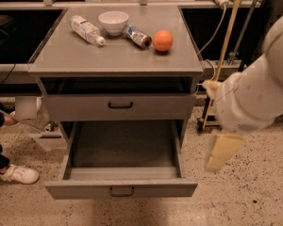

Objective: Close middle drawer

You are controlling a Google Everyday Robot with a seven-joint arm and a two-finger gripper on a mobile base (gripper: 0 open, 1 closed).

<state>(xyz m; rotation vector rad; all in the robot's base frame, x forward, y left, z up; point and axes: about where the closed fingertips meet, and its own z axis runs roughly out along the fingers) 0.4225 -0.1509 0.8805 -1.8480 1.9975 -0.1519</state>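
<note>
The middle drawer [121,190] is pulled far out of the grey cabinet. Its deep tray is bare, and its flat front panel with a small black bar handle faces me at the bottom of the view. My white arm reaches in from the right. The beige gripper [220,152] hangs beside the drawer's right front corner, apart from it and well above the floor. The drawer above [120,106], also with a black handle, is closed with a dark gap over its front.
On the cabinet top [85,55] lie a plastic bottle [86,29], a white bowl [113,21], a can [137,36] and an orange [162,40]. A yellow pole [225,46] and cables stand to the right. A person's white shoe [19,174] is at the left.
</note>
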